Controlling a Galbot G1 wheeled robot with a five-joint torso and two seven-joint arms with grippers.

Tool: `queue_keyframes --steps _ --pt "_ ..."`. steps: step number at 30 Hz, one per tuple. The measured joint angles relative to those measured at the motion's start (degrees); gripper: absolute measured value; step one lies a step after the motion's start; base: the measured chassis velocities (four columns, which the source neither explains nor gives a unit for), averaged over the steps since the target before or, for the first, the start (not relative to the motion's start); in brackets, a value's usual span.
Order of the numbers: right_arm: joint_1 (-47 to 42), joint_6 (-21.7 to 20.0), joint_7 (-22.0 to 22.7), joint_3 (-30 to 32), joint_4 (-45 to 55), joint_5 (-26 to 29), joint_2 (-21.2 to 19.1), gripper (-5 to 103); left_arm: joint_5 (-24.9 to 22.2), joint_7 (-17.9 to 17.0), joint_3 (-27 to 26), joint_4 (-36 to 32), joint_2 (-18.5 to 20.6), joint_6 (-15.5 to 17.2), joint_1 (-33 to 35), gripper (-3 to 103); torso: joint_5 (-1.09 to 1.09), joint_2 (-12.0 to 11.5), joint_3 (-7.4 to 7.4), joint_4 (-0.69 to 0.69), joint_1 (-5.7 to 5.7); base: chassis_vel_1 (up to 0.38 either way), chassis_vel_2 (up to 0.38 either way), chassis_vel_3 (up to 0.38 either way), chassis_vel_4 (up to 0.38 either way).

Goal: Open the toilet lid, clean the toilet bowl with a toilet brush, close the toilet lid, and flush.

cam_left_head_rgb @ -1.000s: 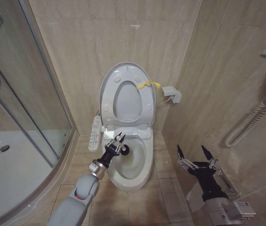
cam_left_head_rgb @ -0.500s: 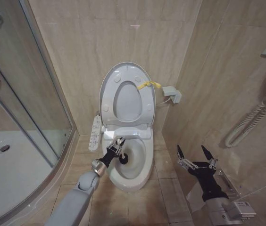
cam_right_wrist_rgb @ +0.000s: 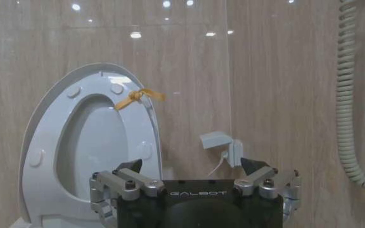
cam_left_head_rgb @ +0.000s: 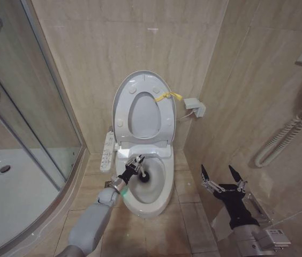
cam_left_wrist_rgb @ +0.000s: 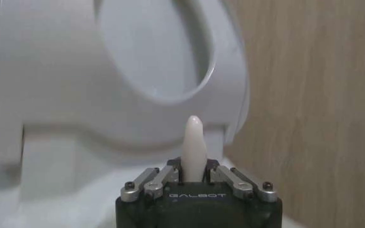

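Here the toilet brush (cam_left_head_rgb: 141, 172) sits with its dark head inside the toilet bowl (cam_left_head_rgb: 161, 199), near the middle, its white handle (cam_left_wrist_rgb: 193, 147) pinched between the fingers of the left gripper (cam_left_head_rgb: 135, 165), which reaches in over the bowl's left edge. Just beyond that gripper the toilet lid (cam_left_head_rgb: 123, 96) stands upright against the wall with the seat ring (cam_left_head_rgb: 164, 115) raised against it and a yellow strap (cam_left_head_rgb: 167, 96) at its rim. Well off to the right, the right gripper (cam_left_head_rgb: 220, 176) hangs near the tiled wall, fingers spread and holding nothing.
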Motion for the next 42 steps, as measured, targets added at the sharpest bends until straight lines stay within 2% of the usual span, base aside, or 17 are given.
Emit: queue_keyframes --steps 2,3,6,7,9,11,16,19,27,34,39,42 --pt "0.0 0.0 0.0 0.0 0.0 0.0 0.0 100 -0.4 -0.8 0.2 -7.6 1.6 1.2 2.6 22 0.00 0.0 -0.01 0.01 0.00 0.000 0.000 0.000 0.000" --pt "0.0 0.0 0.0 0.0 0.0 0.0 0.0 100 -0.4 -0.8 0.2 -7.6 1.6 1.2 2.6 22 0.00 0.0 -0.01 0.01 0.00 0.000 0.000 0.000 0.000" --pt "0.0 0.0 0.0 0.0 0.0 0.0 0.0 100 -0.9 -1.2 0.3 -18.5 4.2 3.2 6.6 22 0.00 0.0 -0.01 0.00 -0.01 0.000 0.000 0.000 0.000" --pt "0.0 0.0 0.0 0.0 0.0 0.0 0.0 100 -0.9 -1.2 0.3 -18.5 4.2 3.2 6.6 22 0.00 0.0 -0.01 0.00 -0.01 0.000 0.000 0.000 0.000" --pt "0.0 0.0 0.0 0.0 0.0 0.0 0.0 100 -1.5 -1.4 0.2 -22.7 5.3 4.3 8.4 22 0.01 0.0 -0.01 -0.01 -0.01 0.000 0.000 0.000 0.000" --pt "0.0 0.0 0.0 0.0 0.0 0.0 0.0 100 -1.3 -1.5 -0.1 -23.6 5.6 4.8 9.2 22 0.00 0.0 -0.01 -0.01 -0.01 0.000 0.000 0.000 0.000" --pt "0.0 0.0 0.0 0.0 0.0 0.0 0.0 100 2.6 -2.6 -2.2 -23.7 5.8 4.8 11.5 22 -0.01 0.0 -0.01 0.00 -0.01 0.000 0.000 0.000 0.000" --pt "0.0 0.0 0.0 0.0 0.0 0.0 0.0 100 7.1 -2.6 -4.3 -26.9 5.5 4.4 13.4 22 -0.01 0.0 -0.01 -0.01 -0.01 0.000 0.000 0.000 0.000" --pt "0.0 0.0 0.0 0.0 0.0 0.0 0.0 100 3.7 -4.1 -6.4 -32.4 7.6 4.8 17.3 22 -0.01 0.0 -0.01 0.00 -0.01 0.000 0.000 0.000 0.000" --pt "0.0 0.0 0.0 0.0 0.0 0.0 0.0 100 2.9 -5.1 -9.1 -36.4 8.7 5.4 20.9 22 -0.01 0.0 -0.01 0.00 -0.01 0.000 0.000 0.000 0.000" --pt "0.0 0.0 0.0 0.0 0.0 0.0 0.0 100 0.6 -5.0 -11.8 -41.7 10.6 5.4 24.7 22 -0.01 0.0 -0.01 -0.01 -0.01 0.000 0.000 0.000 0.000" --pt "0.0 0.0 0.0 0.0 0.0 0.0 0.0 100 -3.0 -4.6 -13.3 -45.6 12.3 6.9 27.8 22 -0.01 0.0 -0.01 0.00 -0.01 0.000 0.000 0.000 0.000"
